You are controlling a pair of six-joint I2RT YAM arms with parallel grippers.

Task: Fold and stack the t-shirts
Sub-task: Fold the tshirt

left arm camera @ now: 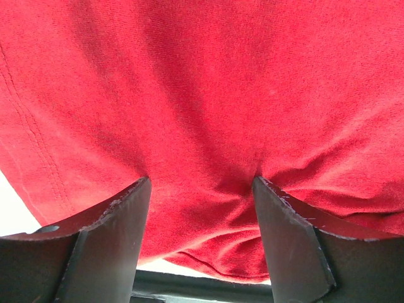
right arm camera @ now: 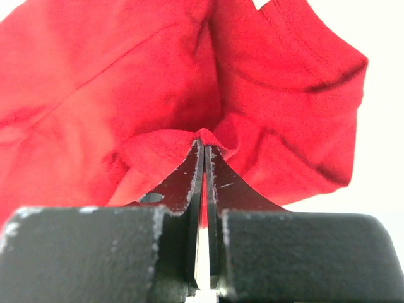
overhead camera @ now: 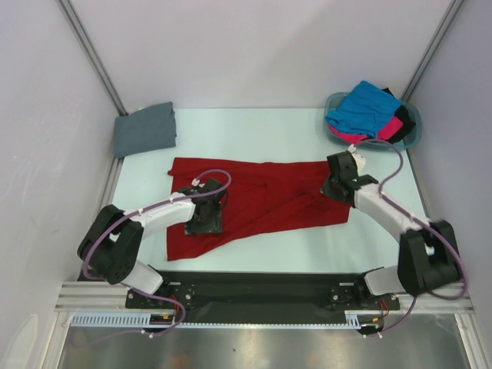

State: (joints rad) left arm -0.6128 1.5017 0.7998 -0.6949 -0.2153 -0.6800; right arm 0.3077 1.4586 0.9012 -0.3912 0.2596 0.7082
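Spread mid-frame on the table (overhead camera: pixel 292 131), the limp, light red t-shirt (overhead camera: pixel 261 200) likely wants pinching at an edge, where the right end effector (right arm camera: pixel 203 148) clamps a fold, while the left end effector (left arm camera: pixel 202 183) rests on it, jaws apart.

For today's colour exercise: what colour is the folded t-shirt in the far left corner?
The folded t-shirt is slate grey, clearest in the top view.

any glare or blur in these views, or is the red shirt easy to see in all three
Top external: soft even light, all sharp but the motion-blurred right arm, the red shirt clear. Left wrist: weave crisp, the open left tool in shadow. Right wrist: overexposed, background pure white, shirt's left side washed pale; the right tool pinches a sharp fold.
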